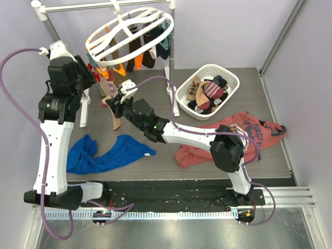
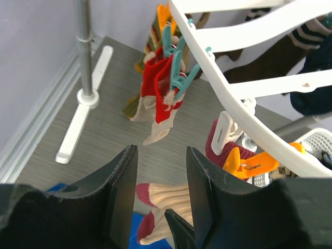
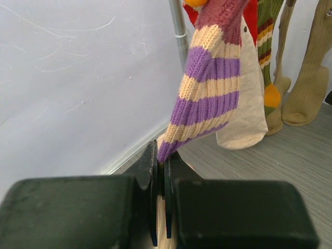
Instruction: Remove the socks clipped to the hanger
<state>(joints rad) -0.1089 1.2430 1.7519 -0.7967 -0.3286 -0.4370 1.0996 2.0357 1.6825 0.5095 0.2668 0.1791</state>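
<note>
The right gripper (image 3: 162,176) is pinching its fingers tight on the ankle of a purple, cream and maroon striped knitted sock (image 3: 207,88). The sock is dangling just above it from an orange plastic clip (image 3: 197,2) on the white plastic oval hanger (image 2: 280,83). I'd be drawing it straight down, steadily, so the clip is letting go without swinging the frame. The left gripper (image 2: 158,197) is part open and empty beneath the rim. Lettering on the red printed shirt (image 1: 244,132) is showing too small to read.
</note>
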